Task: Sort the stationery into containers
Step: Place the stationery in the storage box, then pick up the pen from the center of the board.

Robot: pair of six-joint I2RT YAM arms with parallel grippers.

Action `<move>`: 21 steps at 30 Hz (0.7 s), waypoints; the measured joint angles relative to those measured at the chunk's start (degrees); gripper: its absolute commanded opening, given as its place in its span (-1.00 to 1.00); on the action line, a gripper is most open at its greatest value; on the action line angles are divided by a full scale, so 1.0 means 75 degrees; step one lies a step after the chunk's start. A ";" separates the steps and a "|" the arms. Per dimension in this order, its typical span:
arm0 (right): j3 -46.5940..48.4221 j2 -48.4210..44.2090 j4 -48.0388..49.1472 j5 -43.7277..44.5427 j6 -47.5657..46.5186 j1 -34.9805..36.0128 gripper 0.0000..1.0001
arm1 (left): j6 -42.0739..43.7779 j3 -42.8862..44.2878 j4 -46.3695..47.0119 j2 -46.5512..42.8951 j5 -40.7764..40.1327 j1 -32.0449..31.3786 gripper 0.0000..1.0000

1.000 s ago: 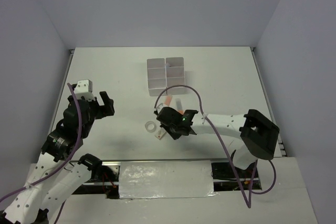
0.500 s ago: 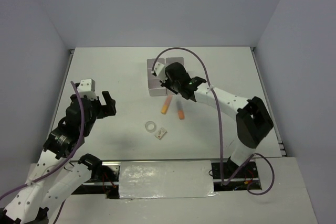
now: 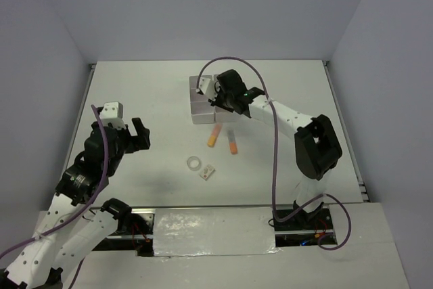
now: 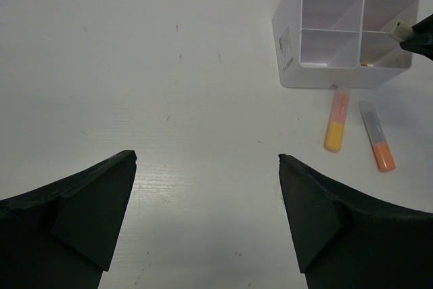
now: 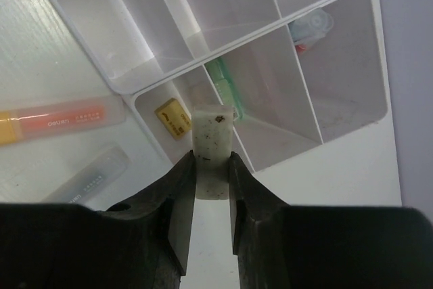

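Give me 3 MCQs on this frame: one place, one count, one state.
1. The right gripper is: A over the containers; B beside the tape ring; C parked near its base.
2. Highlighters lying on the table: A one; B two; C four.
3. The right gripper is: A wide open, empty; B shut on a white eraser; C shut on a highlighter.
Key: 1 A, the top view shows it above the block. 2 B, both lie just before the containers. 3 B, the wrist view shows the eraser pinched between its fingers.
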 measured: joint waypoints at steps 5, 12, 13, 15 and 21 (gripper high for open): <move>-0.0009 0.0189 0.0006 0.0017 -0.0015 0.0000 0.20 | 0.0000 0.0000 0.0000 -0.0003 0.0000 0.0000 0.99; -0.0160 0.0192 0.0271 0.0149 0.0044 0.0000 0.99 | 0.0000 0.0000 0.0000 -0.0003 0.0006 0.0000 0.99; -0.0172 0.0184 0.0283 0.0154 0.0105 0.0000 0.99 | 0.0000 0.0000 0.0000 -0.0003 0.0015 0.0000 0.99; -0.0192 0.0085 0.0294 0.0216 0.0379 0.0000 0.99 | 0.0003 0.0000 0.0003 0.0000 0.0041 0.0000 0.99; -0.1300 -0.1926 0.0860 0.1105 0.2873 0.0000 0.99 | 0.0006 0.0000 0.0006 0.0163 0.0143 0.0000 0.99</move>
